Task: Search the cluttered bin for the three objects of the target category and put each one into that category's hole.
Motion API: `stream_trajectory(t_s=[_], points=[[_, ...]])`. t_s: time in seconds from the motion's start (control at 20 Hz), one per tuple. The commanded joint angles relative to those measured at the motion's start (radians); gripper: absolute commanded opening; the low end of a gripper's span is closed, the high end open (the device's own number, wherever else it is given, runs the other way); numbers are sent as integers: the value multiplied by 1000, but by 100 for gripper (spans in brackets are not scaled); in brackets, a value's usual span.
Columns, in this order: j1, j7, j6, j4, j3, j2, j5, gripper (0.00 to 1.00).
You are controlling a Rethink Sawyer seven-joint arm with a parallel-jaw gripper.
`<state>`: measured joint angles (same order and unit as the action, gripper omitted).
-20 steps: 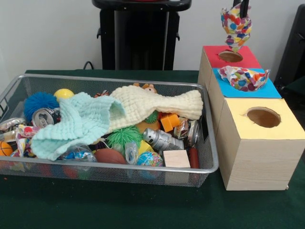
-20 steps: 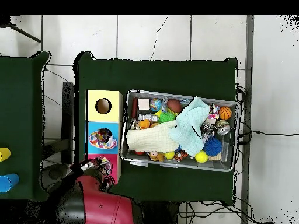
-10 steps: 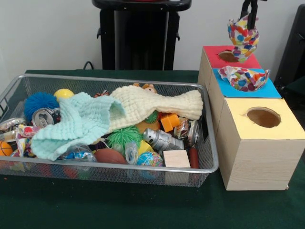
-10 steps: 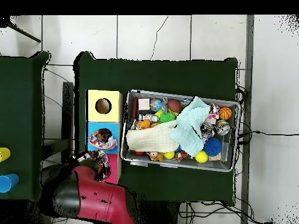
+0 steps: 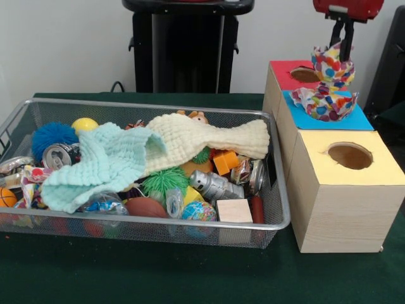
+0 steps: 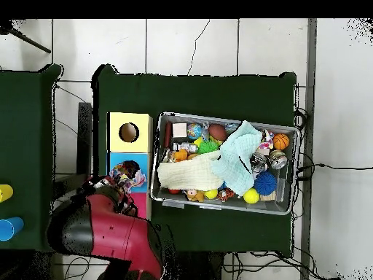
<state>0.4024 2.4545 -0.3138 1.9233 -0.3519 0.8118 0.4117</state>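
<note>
Boxes, pale wood, in a row running away from the camera toward me: three. Nearest, the yellow-topped box [image 5: 345, 190], its one round hole open and dark, well forward of my fingers. Next, the blue-topped box [image 5: 364, 118], directly beneath my fingers; its hole is covered by cloth, so I cannot see its rim. Farthest, the red-topped box [image 5: 288, 71], its hole showing, just behind and beside my grip.

Wire mesh bin [image 5: 158, 227]: one, well off to the side of my fingers, across the green table [image 5: 190, 278]. Contents counted where plain: one pale mint knitted cloth [image 5: 101, 161], one cream knitted cloth [image 5: 202, 139] lying partly under it, one blue spiky ball [image 5: 54, 136], one yellow ball [image 5: 84, 124], one green spiky ball [image 5: 166, 180], one orange block [image 5: 226, 162], one plain wooden cube [image 5: 235, 210], one small basketball [image 5: 6, 197] at the bin's end. Cans: at least two, the rest buried.

Polka-dot cloth pieces in sight: three. One crumpled on the blue top [image 5: 323, 103], under my fingers. One clamped in my gripper [image 5: 342, 50], hanging [image 5: 333, 66] just above the first and nearly touching it. One in the bin [image 5: 35, 180], at its far end from me.

Arm: one, red, coming down from above with the wrist vertical over the blue box; in the overhead view its bulk [image 6: 109, 237] hides my gripper. Fingers pinched together on the hanging cloth.
</note>
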Motion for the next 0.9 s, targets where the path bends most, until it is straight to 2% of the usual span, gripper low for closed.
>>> stream_trajectory(t_s=[0.05,0.55,0.7,0.9], points=[[-39,222,121,-66,69,-123,71,0],[-73,213,286,-24,134,-205,74,0],[-68,212,263,-14,133,-220,87,0],[-52,210,124,11,132,-212,107,0]])
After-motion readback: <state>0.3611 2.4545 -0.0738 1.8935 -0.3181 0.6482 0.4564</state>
